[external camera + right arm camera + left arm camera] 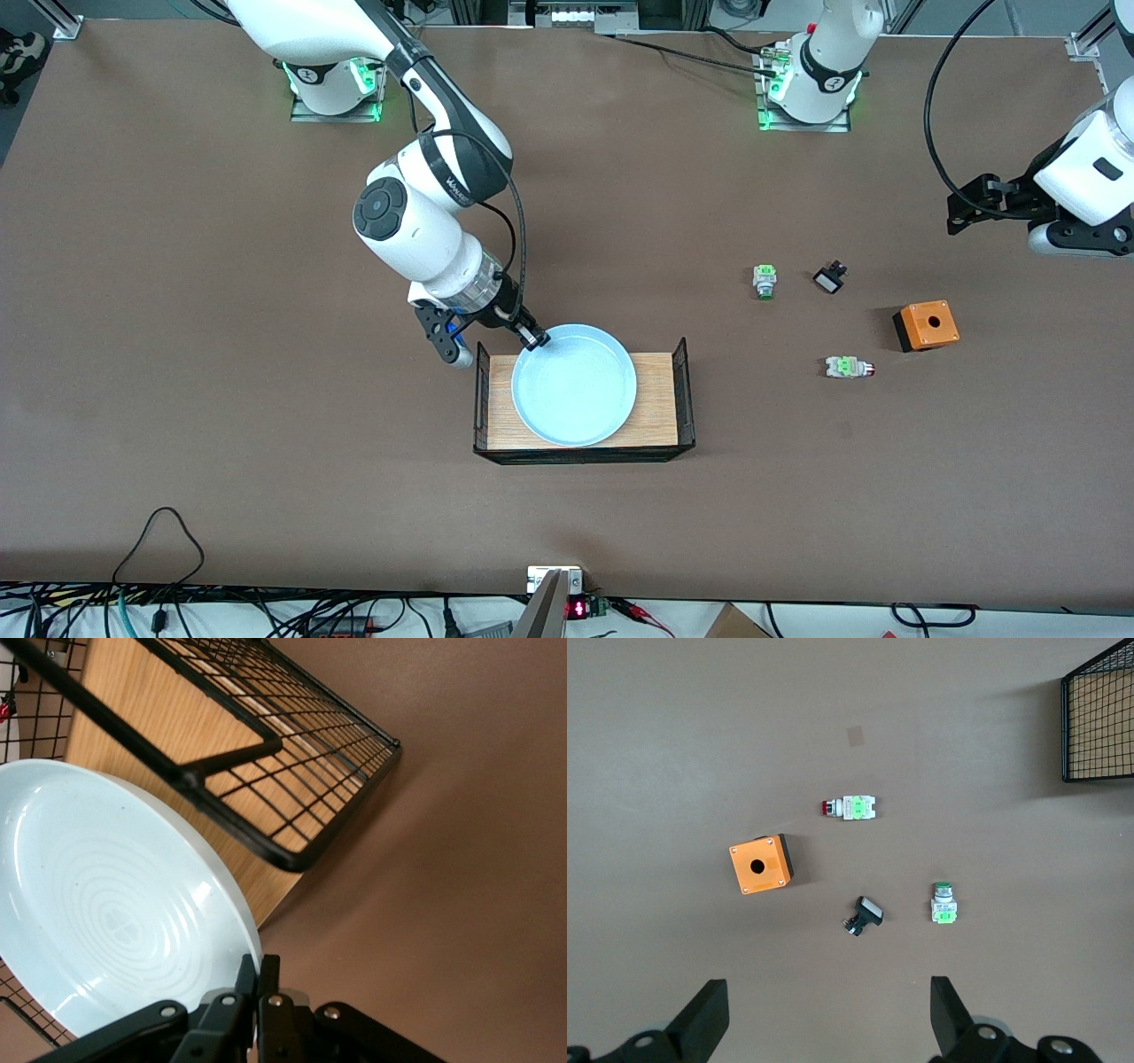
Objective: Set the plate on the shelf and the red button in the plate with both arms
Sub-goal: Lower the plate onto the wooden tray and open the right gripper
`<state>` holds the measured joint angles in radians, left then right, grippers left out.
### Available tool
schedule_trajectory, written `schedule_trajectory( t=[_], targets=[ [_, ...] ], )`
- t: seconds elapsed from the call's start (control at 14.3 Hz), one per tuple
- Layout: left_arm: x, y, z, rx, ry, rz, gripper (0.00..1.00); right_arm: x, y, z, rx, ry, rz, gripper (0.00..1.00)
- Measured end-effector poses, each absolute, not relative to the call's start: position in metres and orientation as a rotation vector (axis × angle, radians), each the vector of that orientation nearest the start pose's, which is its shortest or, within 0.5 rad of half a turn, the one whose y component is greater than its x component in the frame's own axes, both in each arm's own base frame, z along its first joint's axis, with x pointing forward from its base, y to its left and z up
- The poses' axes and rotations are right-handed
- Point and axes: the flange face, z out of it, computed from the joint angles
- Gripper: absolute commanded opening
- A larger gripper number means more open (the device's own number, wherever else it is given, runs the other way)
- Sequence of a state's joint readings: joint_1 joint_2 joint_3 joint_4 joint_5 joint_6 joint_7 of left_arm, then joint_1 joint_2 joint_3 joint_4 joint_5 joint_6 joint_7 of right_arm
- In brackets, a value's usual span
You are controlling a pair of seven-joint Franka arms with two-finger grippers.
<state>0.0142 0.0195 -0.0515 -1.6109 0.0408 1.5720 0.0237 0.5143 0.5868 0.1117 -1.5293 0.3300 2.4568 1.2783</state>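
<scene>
- Right gripper [532, 337], just left of centre in the front frame, is clenched on the rim of the plate [574, 385]; in the right wrist view its fingers [257, 979] pinch the plate [106, 912] edge at the bottom of the frame.
- Plate is pale blue and round, and lies over the wooden tray [660, 399], covering most of the board. Whether it rests fully flat cannot be told.
- Tray has black wire mesh end walls [683, 390]; it sits at centre frame, and one mesh wall [266, 771] crosses the upper part of the right wrist view.
- Left gripper [966, 213] hangs at the right edge of the front frame, over bare table, released with jaws wide; its two fingers [700, 1019] show at the bottom corners of the left wrist view, nothing between them.
- Red button [850, 367] lies on its side on the table, right of centre, well apart from the tray; it is also seen at mid-frame in the left wrist view [850, 807].
- Orange box [926, 325] with a round hole on top sits just up and right of the red button.
- Green-capped button [765, 281] and a small black-and-white part [829, 279] lie higher in the frame, near each other.
</scene>
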Motion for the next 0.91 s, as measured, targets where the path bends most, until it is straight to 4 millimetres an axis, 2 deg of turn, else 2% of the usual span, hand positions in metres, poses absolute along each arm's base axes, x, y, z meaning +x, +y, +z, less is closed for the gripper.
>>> schedule_trajectory(
  t=[0.28,0.35,0.42,0.49,0.7,0.91],
  targets=[
    [0.558,-0.016,0.595,-3.099,0.097,0.09,1.0,0.603,0.416,0.349,-2.441,1.161,0.058,0.0],
    [0.558,-0.016,0.595,-3.099,0.097,0.09,1.0,0.604,0.416,0.345,-2.449,1.16,0.057,0.04],
    [0.558,-0.016,0.595,-3.099,0.097,0.09,1.0,0.604,0.416,0.342,-2.454,1.162,0.059,0.37],
    [0.558,-0.016,0.595,-3.099,0.097,0.09,1.0,0.604,0.416,0.338,-2.456,1.164,0.063,0.99],
    [0.558,-0.016,0.595,-3.099,0.097,0.09,1.0,0.605,0.414,0.335,-2.456,1.172,0.063,1.0],
    [0.558,-0.016,0.595,-3.099,0.097,0.09,1.0,0.607,0.415,0.346,-2.441,1.179,0.06,1.0]
  ],
)
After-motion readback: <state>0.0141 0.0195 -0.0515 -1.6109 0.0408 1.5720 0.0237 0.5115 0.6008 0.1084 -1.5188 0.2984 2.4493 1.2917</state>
